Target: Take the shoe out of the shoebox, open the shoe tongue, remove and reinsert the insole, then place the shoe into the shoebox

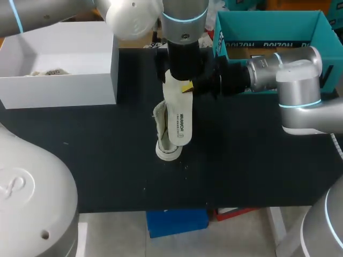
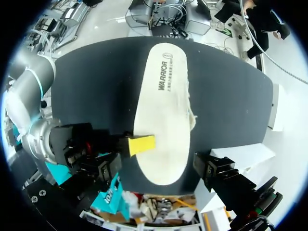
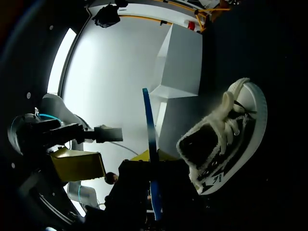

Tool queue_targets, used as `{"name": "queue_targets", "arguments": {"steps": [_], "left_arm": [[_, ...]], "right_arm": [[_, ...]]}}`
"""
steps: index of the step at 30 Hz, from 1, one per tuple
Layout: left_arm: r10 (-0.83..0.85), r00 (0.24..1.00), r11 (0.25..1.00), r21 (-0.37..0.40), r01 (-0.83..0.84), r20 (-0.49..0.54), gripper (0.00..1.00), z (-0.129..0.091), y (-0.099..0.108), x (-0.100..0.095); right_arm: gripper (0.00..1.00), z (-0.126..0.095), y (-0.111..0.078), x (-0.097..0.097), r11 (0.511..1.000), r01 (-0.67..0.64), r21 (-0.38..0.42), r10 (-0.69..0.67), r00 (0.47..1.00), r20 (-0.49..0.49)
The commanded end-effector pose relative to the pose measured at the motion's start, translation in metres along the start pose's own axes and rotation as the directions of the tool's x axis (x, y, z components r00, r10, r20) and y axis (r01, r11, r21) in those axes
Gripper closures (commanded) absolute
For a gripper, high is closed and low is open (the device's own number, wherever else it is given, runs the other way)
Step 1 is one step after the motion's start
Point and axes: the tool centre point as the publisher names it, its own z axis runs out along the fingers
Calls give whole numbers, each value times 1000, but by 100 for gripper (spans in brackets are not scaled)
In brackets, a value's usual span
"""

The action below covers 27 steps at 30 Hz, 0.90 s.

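Right jaws pinching insole (image 2: 163, 110), left jaws wide astride it, shoe (image 3: 226, 139) below

Insole (image 1: 181, 120) above shoe (image 1: 163, 136); shoebox (image 1: 59, 88) behind, left.

Head view: shoe (image 1: 161, 122) mostly hidden behind upright insole (image 1: 180, 115); only side strip and heel show. Insole's top end lost under left arm (image 1: 185, 32). White box (image 1: 59, 83) cut off by left edge; crumpled stuff (image 1: 48, 71) inside too small to tell. Teal box (image 1: 268, 24): front wall partly behind right arm (image 1: 289, 75). Right wrist view: insole (image 3: 148, 120) edge-on, thin blue line only, lower end behind dark hardware (image 3: 139, 192).
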Motion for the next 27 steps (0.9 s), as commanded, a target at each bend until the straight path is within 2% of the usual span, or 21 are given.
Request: {"name": "queue_targets", "arguments": {"steps": [1,9,15,21,27], "left_arm": [[-1,1000,1000,11,1,-9,0,4,21,-3],[-29,1000,1000,-1,29,-2,0,9,50,-2],[-35,999,999,-10,35,0,0,9,57,-2],[-43,999,999,-3,43,-5,0,9,47,4],[-39,999,999,3,39,-4,0,3,24,9]], "right_arm": [[100,1,1,0,1000,-1,2,1,1000,2],[100,1,1,0,1000,-1,2,1,1000,2],[100,1,1,0,1000,-1,2,1,1000,2],[100,1,1,0,1000,-1,2,1,1000,2],[100,1,1,0,1000,-1,2,1,1000,2]]}}
